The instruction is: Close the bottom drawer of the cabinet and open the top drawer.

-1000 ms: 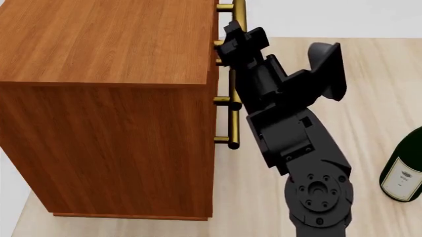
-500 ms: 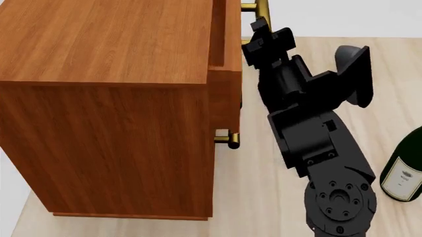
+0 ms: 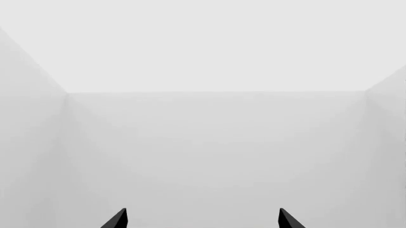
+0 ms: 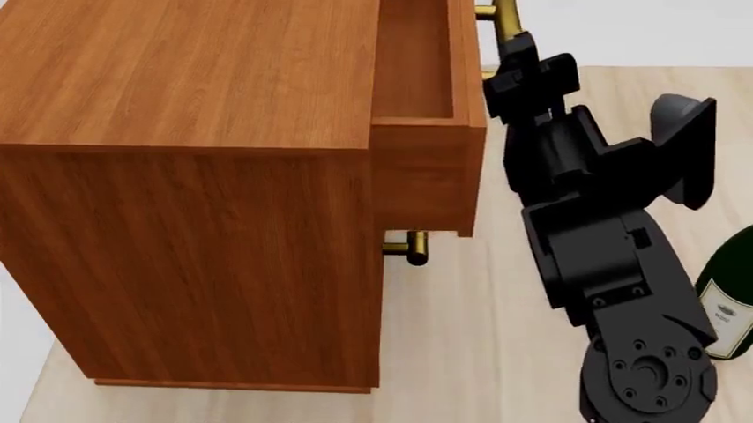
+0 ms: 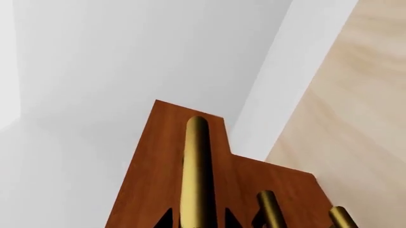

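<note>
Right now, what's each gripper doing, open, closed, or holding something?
Left gripper: open, holding nothing, facing blank wall.
Right gripper: closed on the top drawer's brass handle.

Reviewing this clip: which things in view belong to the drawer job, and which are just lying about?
Part of the job:
- cabinet
- top drawer, partly pulled out
- its brass handle, between the right gripper fingertips
- the lower handle by the cabinet front

Lying about:
- wine bottle on the table
- left gripper, facing a blank wall
</note>
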Controlling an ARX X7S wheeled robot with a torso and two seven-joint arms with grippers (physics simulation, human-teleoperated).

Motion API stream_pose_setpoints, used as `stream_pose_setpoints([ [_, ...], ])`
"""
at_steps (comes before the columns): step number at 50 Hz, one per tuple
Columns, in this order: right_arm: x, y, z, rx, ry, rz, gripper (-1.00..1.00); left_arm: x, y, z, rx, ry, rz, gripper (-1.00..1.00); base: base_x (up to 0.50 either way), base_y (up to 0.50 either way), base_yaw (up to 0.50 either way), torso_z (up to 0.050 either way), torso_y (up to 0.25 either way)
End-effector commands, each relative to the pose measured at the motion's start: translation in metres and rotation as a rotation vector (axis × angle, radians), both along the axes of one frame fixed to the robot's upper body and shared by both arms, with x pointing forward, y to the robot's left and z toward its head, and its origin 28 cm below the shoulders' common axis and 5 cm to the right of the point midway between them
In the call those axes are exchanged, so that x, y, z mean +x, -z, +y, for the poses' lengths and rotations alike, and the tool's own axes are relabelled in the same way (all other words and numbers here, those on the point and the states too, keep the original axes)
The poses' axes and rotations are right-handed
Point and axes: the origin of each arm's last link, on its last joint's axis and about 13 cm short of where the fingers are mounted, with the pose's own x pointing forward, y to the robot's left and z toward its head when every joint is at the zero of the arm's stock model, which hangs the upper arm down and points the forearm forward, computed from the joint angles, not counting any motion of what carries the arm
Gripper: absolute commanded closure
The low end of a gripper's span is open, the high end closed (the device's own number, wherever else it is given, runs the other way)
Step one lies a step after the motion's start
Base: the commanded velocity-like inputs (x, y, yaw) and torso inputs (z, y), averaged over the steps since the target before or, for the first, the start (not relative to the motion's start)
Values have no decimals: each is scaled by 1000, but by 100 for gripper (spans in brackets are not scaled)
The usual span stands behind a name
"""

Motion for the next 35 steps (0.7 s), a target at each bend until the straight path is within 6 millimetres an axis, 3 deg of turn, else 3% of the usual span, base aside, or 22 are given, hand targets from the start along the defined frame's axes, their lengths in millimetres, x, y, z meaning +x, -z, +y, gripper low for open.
stream_pose_setpoints([
  [1, -13, -6, -5, -14, -21, -72, 100, 0, -1, -1, 1, 5, -2, -100, -17, 0, -8, 0, 0],
  [35, -14, -3, -18, 68, 21, -82, 100, -1, -1, -2, 4, 5, -1, -100, -13, 0, -7, 0, 7],
])
